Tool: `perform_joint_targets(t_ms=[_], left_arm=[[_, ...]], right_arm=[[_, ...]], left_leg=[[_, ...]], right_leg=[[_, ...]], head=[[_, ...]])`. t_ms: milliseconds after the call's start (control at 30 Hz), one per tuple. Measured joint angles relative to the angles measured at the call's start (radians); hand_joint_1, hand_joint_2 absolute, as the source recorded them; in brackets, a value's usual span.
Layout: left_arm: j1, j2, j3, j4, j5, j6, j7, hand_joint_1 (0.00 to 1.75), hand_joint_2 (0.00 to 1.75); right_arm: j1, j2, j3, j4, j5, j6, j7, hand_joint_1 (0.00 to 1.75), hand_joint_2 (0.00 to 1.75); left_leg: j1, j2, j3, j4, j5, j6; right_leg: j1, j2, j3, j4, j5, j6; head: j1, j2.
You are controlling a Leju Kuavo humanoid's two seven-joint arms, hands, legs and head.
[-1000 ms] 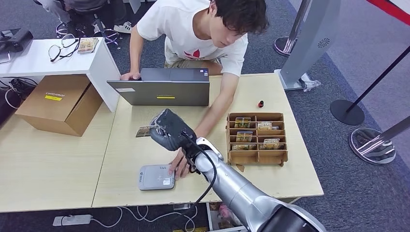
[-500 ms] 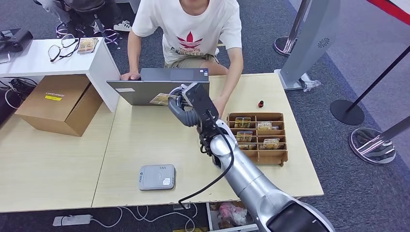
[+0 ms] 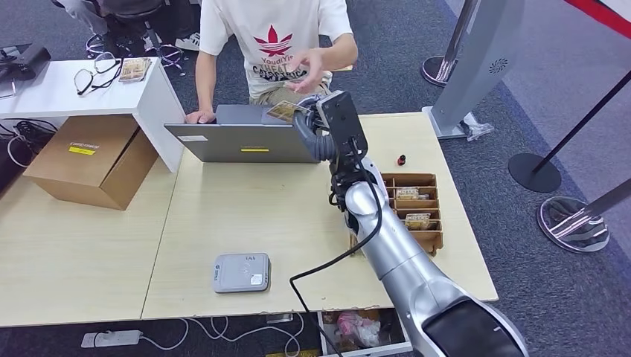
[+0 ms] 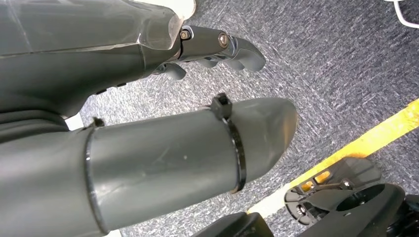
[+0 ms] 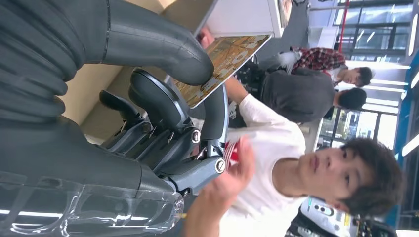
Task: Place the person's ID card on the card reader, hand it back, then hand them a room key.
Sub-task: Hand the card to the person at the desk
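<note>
My right hand (image 3: 321,130) is raised over the back of the table, by the laptop's right corner, and pinches the ID card (image 3: 284,112), a brownish picture card. The right wrist view shows the ID card (image 5: 225,60) clamped between thumb and fingers (image 5: 163,106). The person's hand (image 3: 309,69) hovers just behind the card, apart from it. The grey card reader (image 3: 241,272) lies near the table's front edge. A wooden key rack (image 3: 411,210) with several cards stands right of my arm. My left hand (image 4: 217,49) hangs over carpet, fingers curled, holding nothing.
An open laptop (image 3: 244,137) stands at the back of the table, the person's other hand on it. A small red object (image 3: 401,160) lies behind the rack. A white side table (image 3: 67,91) with glasses and a cardboard box (image 3: 89,158) are at left. Stanchions stand right.
My right hand carried the ID card from above the reader up and back toward the person. The person straightened up, pulled a hand off the table and raised it toward the card.
</note>
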Motion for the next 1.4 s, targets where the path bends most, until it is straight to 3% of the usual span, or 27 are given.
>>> perform_joint_targets(t_ms=[967, 1000, 1133, 1400], left_arm=[[-0.003, 0.000, -0.001, 0.000, -0.019, -0.016, 0.018, 0.00, 0.00], [-0.003, 0.000, -0.001, 0.000, -0.018, -0.016, 0.018, 0.00, 0.00], [-0.003, 0.000, -0.001, 0.000, -0.014, -0.013, 0.018, 0.00, 0.00], [-0.004, -0.001, -0.001, 0.000, -0.012, -0.012, 0.018, 0.00, 0.00]], right_arm=[[-0.047, -0.025, -0.086, 0.148, 0.076, -0.018, -0.008, 1.72, 1.75], [-0.047, -0.025, -0.086, 0.153, 0.076, -0.019, -0.009, 1.63, 1.75], [-0.047, -0.025, -0.087, 0.174, 0.078, -0.019, -0.017, 0.07, 1.75], [-0.045, -0.025, -0.087, 0.195, 0.094, -0.016, -0.017, 0.00, 1.75]], left_leg=[[0.000, 0.000, 0.000, 0.000, 0.000, 0.000], [0.000, 0.000, 0.000, 0.000, 0.000, 0.000], [0.000, 0.000, 0.000, 0.000, 0.000, 0.000], [0.000, 0.000, 0.000, 0.000, 0.000, 0.000]], right_leg=[[0.000, 0.000, 0.000, 0.000, 0.000, 0.000], [0.000, 0.000, 0.000, 0.000, 0.000, 0.000], [0.000, 0.000, 0.000, 0.000, 0.000, 0.000], [0.000, 0.000, 0.000, 0.000, 0.000, 0.000]], head=[[0.000, 0.000], [0.000, 0.000], [0.000, 0.000], [0.000, 0.000]])
